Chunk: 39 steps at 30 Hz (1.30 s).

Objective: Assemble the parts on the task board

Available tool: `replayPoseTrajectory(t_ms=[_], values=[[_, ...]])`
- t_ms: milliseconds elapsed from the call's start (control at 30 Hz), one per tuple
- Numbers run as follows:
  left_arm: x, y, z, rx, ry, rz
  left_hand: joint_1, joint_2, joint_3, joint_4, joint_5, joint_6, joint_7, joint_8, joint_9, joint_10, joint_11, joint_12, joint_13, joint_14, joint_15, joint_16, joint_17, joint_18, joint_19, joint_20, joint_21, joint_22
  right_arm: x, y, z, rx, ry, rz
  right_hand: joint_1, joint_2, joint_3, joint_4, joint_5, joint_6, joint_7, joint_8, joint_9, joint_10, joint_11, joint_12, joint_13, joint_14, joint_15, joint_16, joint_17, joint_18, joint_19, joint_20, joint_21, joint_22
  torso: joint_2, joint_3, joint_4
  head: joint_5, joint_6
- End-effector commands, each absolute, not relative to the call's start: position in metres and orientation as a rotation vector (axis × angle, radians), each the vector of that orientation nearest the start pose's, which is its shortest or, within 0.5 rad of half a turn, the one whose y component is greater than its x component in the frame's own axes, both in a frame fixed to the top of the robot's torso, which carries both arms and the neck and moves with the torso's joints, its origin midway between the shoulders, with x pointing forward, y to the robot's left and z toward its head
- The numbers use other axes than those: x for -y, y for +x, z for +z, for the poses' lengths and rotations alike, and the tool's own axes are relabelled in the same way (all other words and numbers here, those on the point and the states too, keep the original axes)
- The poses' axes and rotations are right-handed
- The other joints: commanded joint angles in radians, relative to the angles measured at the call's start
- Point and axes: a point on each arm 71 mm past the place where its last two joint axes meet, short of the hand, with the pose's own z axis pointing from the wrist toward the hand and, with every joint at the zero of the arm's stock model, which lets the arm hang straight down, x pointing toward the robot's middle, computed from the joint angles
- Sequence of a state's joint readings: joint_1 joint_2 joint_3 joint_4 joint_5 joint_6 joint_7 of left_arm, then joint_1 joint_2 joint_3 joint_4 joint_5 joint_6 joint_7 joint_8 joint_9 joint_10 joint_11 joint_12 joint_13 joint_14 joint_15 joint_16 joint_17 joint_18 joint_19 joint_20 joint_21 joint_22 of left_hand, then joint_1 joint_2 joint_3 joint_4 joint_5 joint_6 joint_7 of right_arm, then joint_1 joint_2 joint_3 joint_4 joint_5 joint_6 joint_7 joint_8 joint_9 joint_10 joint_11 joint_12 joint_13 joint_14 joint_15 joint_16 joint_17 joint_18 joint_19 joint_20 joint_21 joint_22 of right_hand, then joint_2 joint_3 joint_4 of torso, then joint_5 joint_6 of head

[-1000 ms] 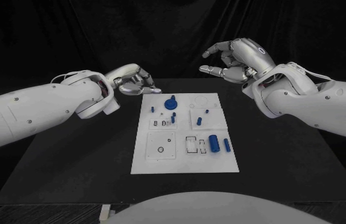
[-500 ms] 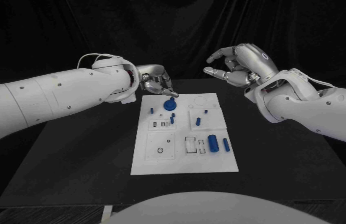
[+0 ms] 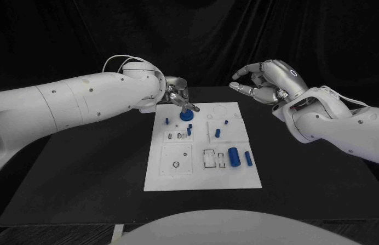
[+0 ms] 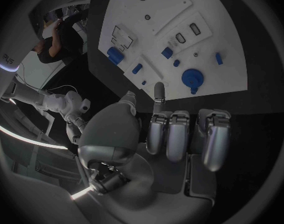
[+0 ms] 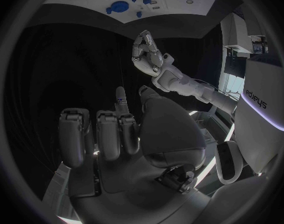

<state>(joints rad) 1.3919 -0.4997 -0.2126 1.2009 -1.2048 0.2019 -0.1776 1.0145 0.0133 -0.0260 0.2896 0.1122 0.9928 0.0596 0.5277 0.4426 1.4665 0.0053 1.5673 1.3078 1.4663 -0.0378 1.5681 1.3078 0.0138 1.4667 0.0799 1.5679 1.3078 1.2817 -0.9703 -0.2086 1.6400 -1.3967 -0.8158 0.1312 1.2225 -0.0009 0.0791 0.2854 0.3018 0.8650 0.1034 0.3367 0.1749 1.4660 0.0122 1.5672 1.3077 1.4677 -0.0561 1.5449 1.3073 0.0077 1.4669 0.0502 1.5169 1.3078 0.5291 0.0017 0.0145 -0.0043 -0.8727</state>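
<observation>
Risk: left hand point(image 3: 178, 98), empty with fingers loosely curled, hovers over the round blue part point(image 3: 187, 114) at the task board's point(image 3: 201, 179) far edge; a misjudged descent could knock it. Right hand point(image 3: 268, 80) idles, empty.

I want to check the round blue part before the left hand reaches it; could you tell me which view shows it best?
The left wrist view: the round blue part lies unobstructed on the task board. In the head view the left hand crowds it; the right wrist view shows it small.
</observation>
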Motion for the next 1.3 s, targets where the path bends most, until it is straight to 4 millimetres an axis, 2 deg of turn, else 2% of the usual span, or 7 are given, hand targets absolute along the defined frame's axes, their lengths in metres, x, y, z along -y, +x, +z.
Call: replayPoseTrajectory(t_ms=[33, 167, 433, 700, 967, 1100, 1300], values=[[-0.121, 0.536, -0.202, -2.268, 0.299, -0.421, 0.014, 0.013, 0.000, -0.005, 0.037, -0.020, -0.006, 0.039, 0.077, 0.104, -0.012, 0.003, 0.263, 0.105, -0.006, 0.003, 0.263, -0.014, 0.104, -0.012, 0.003, 0.263, 0.233, 0.446, -0.163, -1.212, -0.158, 0.781, -0.002, 0.008, 0.007, 0.001, 0.006, 0.008, -0.001, -0.005, -0.001, 0.105, 0.009, 0.004, 0.263, 0.090, 0.009, -0.002, 0.195, 0.009, 0.075, 0.010, -0.004, 0.241, 0.000, 0.0016, -0.0031, 0.009, 0.000], [-0.119, 0.535, -0.210, -2.292, 0.293, -0.387, 0.038, 0.020, 0.013, -0.013, 0.106, -0.032, -0.009, 0.028, 0.116, 0.104, -0.015, 0.003, 0.263, 0.105, -0.011, 0.003, 0.263, -0.014, 0.104, -0.015, 0.003, 0.263, 0.236, 0.447, -0.164, -1.220, -0.150, 0.771, -0.004, 0.011, 0.008, 0.002, 0.008, 0.010, -0.001, -0.006, -0.002, 0.105, 0.009, 0.004, 0.263, 0.089, 0.010, -0.002, 0.194, 0.009, 0.075, 0.010, -0.005, 0.240, -0.002, -0.0002, 0.0001, 0.008, 0.000], [-0.115, 0.533, -0.230, -2.322, 0.255, -0.327, 0.054, 0.026, 0.026, -0.016, 0.138, -0.022, -0.011, -0.009, 0.124, 0.104, -0.017, 0.003, 0.263, 0.105, -0.014, 0.003, 0.263, -0.014, 0.104, -0.018, 0.003, 0.263, 0.237, 0.450, -0.167, -1.250, -0.141, 0.756, 0.034, 0.014, 0.028, -0.011, 0.074, 0.017, 0.004, -0.025, -0.008, 0.105, 0.015, 0.004, 0.263, 0.088, 0.015, -0.005, 0.185, 0.012, 0.071, 0.015, -0.013, 0.237, -0.004, 0.0005, -0.0004, 0.011, 0.000], [-0.111, 0.529, -0.244, -2.332, 0.236, -0.319, 0.058, 0.030, 0.031, -0.017, 0.117, -0.012, -0.010, -0.030, 0.134, 0.104, -0.018, 0.003, 0.263, 0.105, -0.015, 0.003, 0.263, -0.013, 0.103, -0.019, 0.002, 0.262, 0.234, 0.450, -0.168, -1.256, -0.146, 0.762, 0.043, 0.014, 0.034, -0.012, 0.090, 0.021, 0.004, -0.030, -0.010, 0.105, 0.015, 0.004, 0.263, 0.087, 0.015, -0.006, 0.183, 0.012, 0.070, 0.017, -0.015, 0.236, -0.005, 0.0001, 0.0003, 0.026, 0.000], [-0.110, 0.527, -0.254, -2.341, 0.225, -0.323, 0.044, 0.032, 0.028, -0.008, 0.096, -0.003, -0.012, -0.033, 0.159, 0.104, -0.020, 0.003, 0.263, 0.105, -0.017, 0.003, 0.263, -0.013, 0.101, -0.021, 0.001, 0.260, 0.234, 0.449, -0.172, -1.265, -0.147, 0.763, 0.044, 0.014, 0.035, -0.012, 0.092, 0.021, 0.004, -0.031, -0.010, 0.105, 0.015, 0.004, 0.263, 0.087, 0.015, -0.006, 0.182, 0.012, 0.070, 0.017, -0.015, 0.236, -0.005, 0.0001, -0.0006, 0.026, 0.000], [-0.111, 0.528, -0.257, -2.339, 0.216, -0.325, 0.023, 0.038, 0.020, -0.004, 0.064, -0.003, -0.012, -0.044, 0.182, 0.104, -0.019, 0.003, 0.263, 0.105, -0.018, 0.003, 0.263, -0.012, 0.096, -0.022, -0.001, 0.256, 0.235, 0.451, -0.175, -1.275, -0.147, 0.758, 0.044, 0.014, 0.035, -0.011, 0.093, 0.022, 0.004, -0.031, -0.010, 0.105, 0.015, 0.004, 0.263, 0.087, 0.015, -0.007, 0.181, 0.013, 0.069, 0.017, -0.016, 0.236, -0.006, 0.0003, -0.0006, 0.028, 0.000], [-0.108, 0.530, -0.260, -2.341, 0.217, -0.333, 0.014, 0.043, 0.018, -0.003, 0.056, -0.005, -0.010, -0.051, 0.190, 0.104, -0.019, 0.003, 0.263, 0.105, -0.017, 0.003, 0.263, -0.009, 0.089, -0.021, -0.005, 0.250, 0.236, 0.452, -0.179, -1.287, -0.146, 0.753, 0.045, 0.015, 0.036, -0.011, 0.094, 0.022, 0.004, -0.032, -0.011, 0.105, 0.015, 0.004, 0.263, 0.087, 0.015, -0.007, 0.181, 0.013, 0.069, 0.017, -0.016, 0.236, -0.006, 0.0006, -0.0006, 0.022, 0.000]])
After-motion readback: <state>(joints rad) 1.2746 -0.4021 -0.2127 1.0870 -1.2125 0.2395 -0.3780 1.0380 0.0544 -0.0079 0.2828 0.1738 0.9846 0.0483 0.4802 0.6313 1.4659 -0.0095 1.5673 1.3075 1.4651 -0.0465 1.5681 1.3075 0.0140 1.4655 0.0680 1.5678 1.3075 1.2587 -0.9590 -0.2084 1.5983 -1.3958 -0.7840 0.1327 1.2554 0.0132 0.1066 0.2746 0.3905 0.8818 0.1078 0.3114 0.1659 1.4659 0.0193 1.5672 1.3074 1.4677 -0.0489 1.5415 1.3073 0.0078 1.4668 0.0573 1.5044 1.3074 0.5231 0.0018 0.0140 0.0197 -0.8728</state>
